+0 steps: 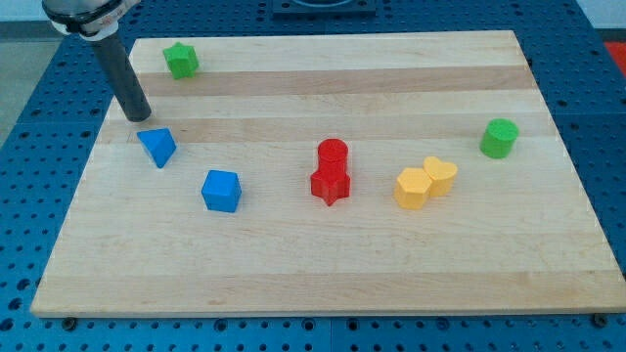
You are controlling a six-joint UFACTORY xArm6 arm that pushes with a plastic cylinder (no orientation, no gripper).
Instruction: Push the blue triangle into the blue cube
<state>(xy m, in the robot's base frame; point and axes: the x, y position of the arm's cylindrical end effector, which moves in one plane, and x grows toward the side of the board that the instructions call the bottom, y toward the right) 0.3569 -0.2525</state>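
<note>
The blue triangle (157, 147) lies on the wooden board at the view's left. The blue cube (221, 191) sits a short way to its lower right, with a gap between them. My tip (140, 118) stands just above and slightly left of the blue triangle, very close to its upper edge; I cannot tell if it touches. The dark rod rises from the tip to the view's top left.
A green star-like block (181, 61) lies at the top left. A red cylinder (332, 154) and red star (331, 183) touch at mid-board. Two yellow blocks (425, 182) sit together to the right. A green cylinder (499, 138) is at far right.
</note>
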